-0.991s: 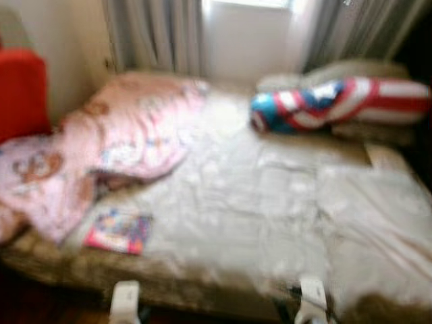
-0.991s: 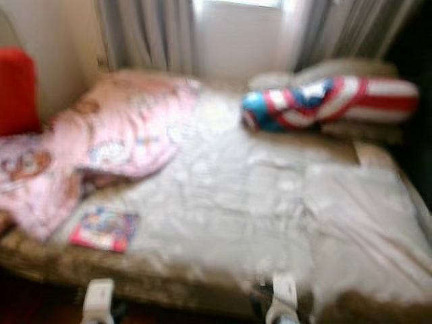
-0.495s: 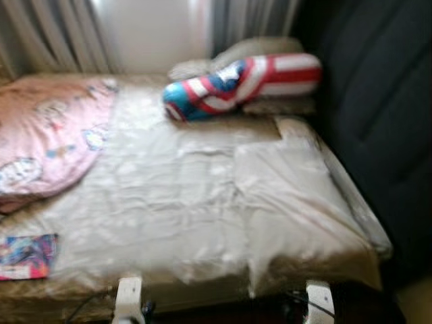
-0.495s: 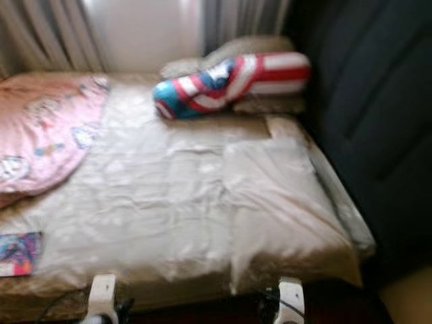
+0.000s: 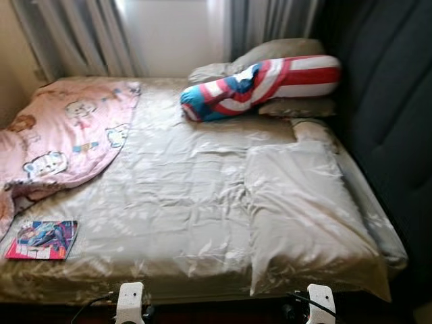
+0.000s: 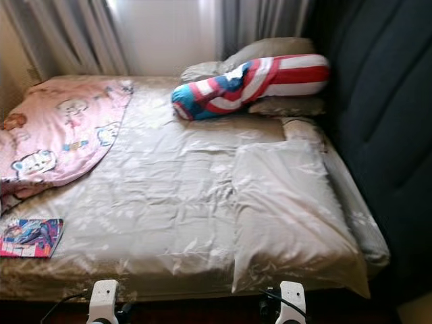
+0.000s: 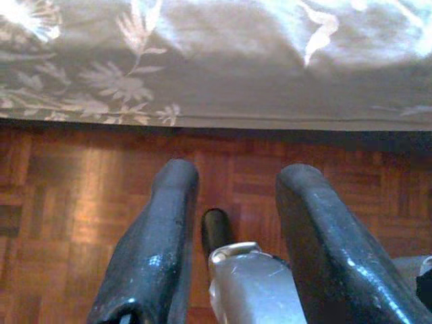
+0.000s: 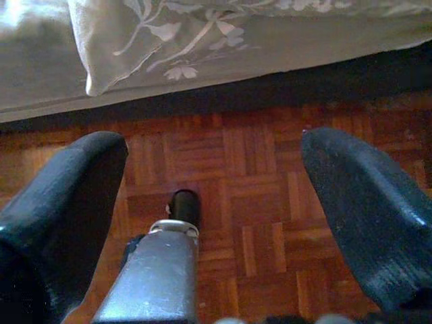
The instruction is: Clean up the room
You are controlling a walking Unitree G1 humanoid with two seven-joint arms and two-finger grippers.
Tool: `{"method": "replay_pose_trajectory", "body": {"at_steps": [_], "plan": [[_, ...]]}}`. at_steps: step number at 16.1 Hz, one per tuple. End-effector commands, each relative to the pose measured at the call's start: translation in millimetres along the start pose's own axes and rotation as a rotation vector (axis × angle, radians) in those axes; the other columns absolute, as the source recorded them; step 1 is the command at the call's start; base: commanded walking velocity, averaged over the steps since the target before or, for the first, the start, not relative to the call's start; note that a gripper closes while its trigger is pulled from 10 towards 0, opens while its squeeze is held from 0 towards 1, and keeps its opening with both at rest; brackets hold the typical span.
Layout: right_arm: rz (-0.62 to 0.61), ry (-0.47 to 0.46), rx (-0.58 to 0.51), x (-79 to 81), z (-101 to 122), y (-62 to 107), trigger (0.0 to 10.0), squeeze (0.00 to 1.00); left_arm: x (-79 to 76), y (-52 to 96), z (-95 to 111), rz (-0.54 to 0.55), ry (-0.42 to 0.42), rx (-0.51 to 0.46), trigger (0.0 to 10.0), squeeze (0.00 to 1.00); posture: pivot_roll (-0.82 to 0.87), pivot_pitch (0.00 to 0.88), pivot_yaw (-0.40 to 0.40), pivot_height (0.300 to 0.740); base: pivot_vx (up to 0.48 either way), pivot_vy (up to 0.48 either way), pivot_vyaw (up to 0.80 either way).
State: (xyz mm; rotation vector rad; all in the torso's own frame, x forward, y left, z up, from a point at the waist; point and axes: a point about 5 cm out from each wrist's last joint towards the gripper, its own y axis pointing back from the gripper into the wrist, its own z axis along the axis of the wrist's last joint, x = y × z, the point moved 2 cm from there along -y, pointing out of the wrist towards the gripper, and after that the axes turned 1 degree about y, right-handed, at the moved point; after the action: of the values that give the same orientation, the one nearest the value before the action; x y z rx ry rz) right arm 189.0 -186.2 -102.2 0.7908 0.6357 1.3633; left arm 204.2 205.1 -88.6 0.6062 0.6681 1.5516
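A wide bed (image 5: 182,202) with a beige flowered sheet stands before me. A colourful magazine (image 5: 42,239) lies near its front left corner. A pink cartoon blanket (image 5: 64,138) is crumpled over the left side. At the head lie a red, white and blue bolster (image 5: 260,84) and grey pillows (image 5: 280,50). A beige pillow (image 5: 297,209) lies at the front right. Both arms hang low at the bed's front edge. My left gripper (image 7: 237,174) is open over the wooden floor (image 7: 67,196), and my right gripper (image 8: 216,145) is wide open above the parquet.
A dark padded headboard (image 5: 385,115) runs along the right side. Grey curtains (image 5: 88,37) and a bright window (image 5: 172,34) are behind the bed. The sheet's hem (image 7: 223,101) hangs just ahead of the left fingers, and a pillow corner (image 8: 101,67) hangs ahead of the right.
The camera swung right along the bed, then slightly back left, and the picture has sharpened. The red object at the left has left the frame. Nothing on the bed has moved.
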Motion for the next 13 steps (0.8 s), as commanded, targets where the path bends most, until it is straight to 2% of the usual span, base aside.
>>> {"method": "replay_pose_trajectory", "body": {"at_steps": [1, 8, 12, 13], "plan": [[-0.002, 0.007, 0.006, -0.8, 1.0, -0.4, 10.0, 0.00, -0.7, 0.5, -4.1, -0.001, -0.018, 0.023, 10.0, 0.00, 0.03, 0.011, -0.047, 0.740, 0.000, -0.285, 0.00], [0.000, 0.007, 0.005, -1.4, 0.9, -0.2, 10.0, 0.00, -1.1, 0.6, -5.0, 0.003, -0.017, 0.026, 10.0, 0.00, 0.04, 0.012, -0.052, 0.740, 0.000, -0.335, 0.00], [-0.008, 0.006, 0.015, -7.8, -2.3, 1.1, 10.0, 0.00, -0.6, 0.7, -5.3, 0.006, -0.015, 0.026, 10.0, 0.00, 0.04, 0.014, -0.053, 0.740, 0.000, -0.368, 0.00], [-0.010, 0.005, 0.019, -8.8, -3.0, 1.3, 10.0, 0.00, -0.5, 0.7, -5.0, 0.005, -0.010, 0.025, 10.0, 0.00, 0.04, 0.014, -0.053, 0.740, 0.000, 0.000, 0.00]]}}
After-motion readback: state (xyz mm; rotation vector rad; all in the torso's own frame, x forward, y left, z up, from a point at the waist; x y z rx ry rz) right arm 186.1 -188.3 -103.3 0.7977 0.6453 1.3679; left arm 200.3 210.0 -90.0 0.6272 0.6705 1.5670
